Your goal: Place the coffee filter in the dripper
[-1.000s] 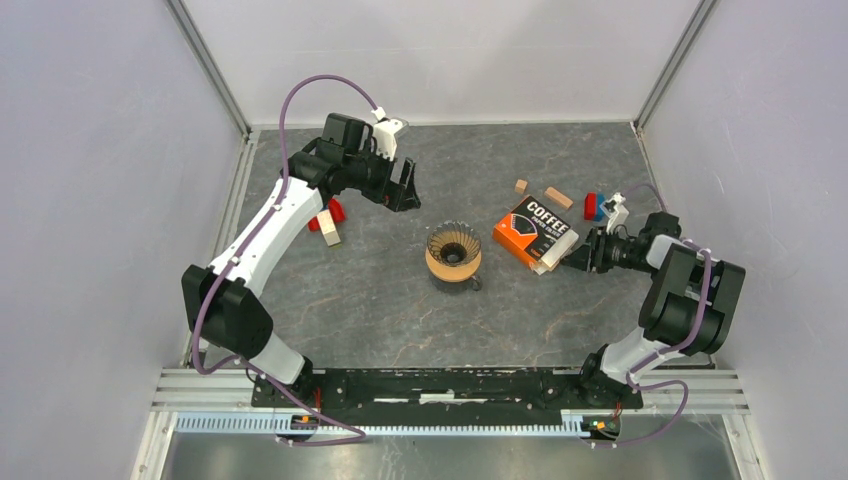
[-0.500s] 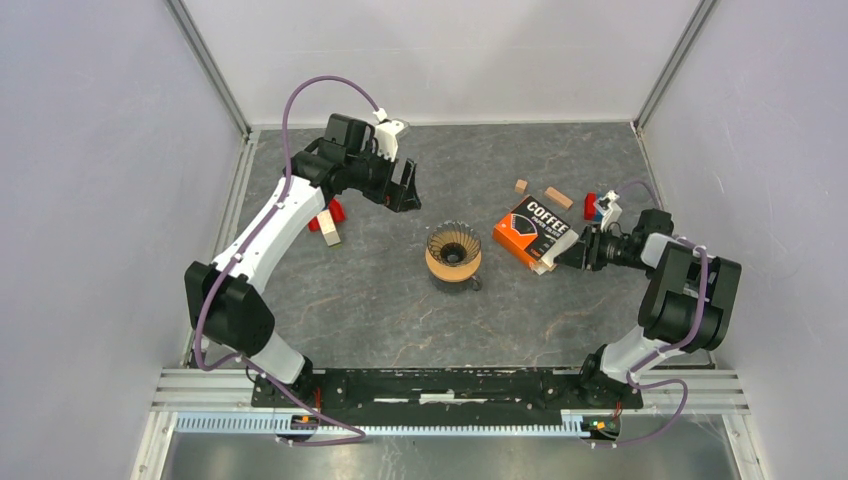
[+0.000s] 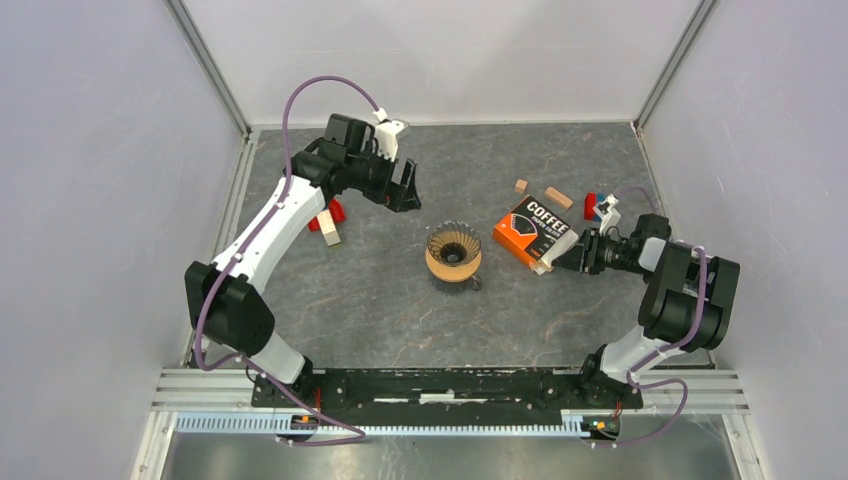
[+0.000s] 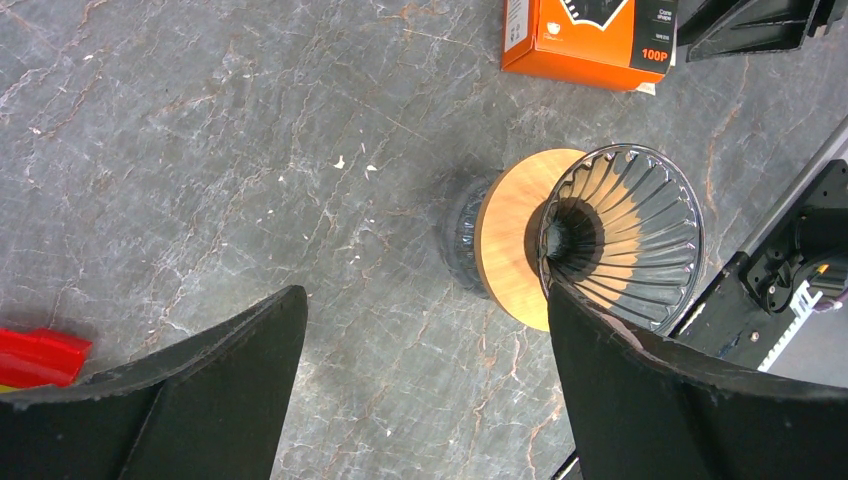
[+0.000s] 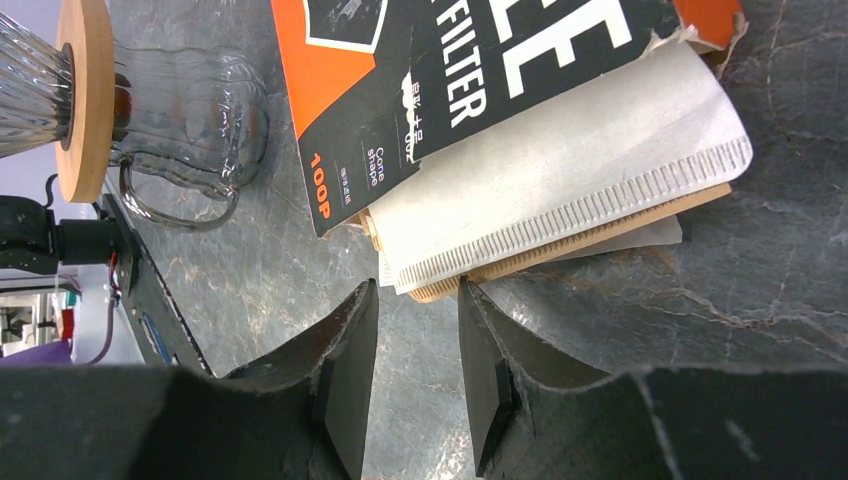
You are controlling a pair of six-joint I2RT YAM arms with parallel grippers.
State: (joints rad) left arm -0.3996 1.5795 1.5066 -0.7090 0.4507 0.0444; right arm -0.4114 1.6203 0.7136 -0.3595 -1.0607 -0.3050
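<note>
The dark ribbed dripper (image 3: 453, 244) sits on a tan disc over a glass cup at the table's middle; it also shows in the left wrist view (image 4: 622, 235) and the right wrist view (image 5: 25, 85). A stack of white paper coffee filters (image 5: 570, 195) sticks out of the orange COFFEE box (image 3: 531, 228). My right gripper (image 5: 418, 297) lies low on the table, slightly open, its fingertips level with the stack's corner and holding nothing. My left gripper (image 3: 404, 192) is open and empty, up and to the left of the dripper.
Small wooden blocks (image 3: 556, 197) and a red and blue block (image 3: 594, 206) lie behind the box. Red and tan blocks (image 3: 328, 222) lie under the left arm. Walls enclose the table on three sides.
My right gripper has slid left toward the filter stack at the box's open end. The left arm has barely moved.
</note>
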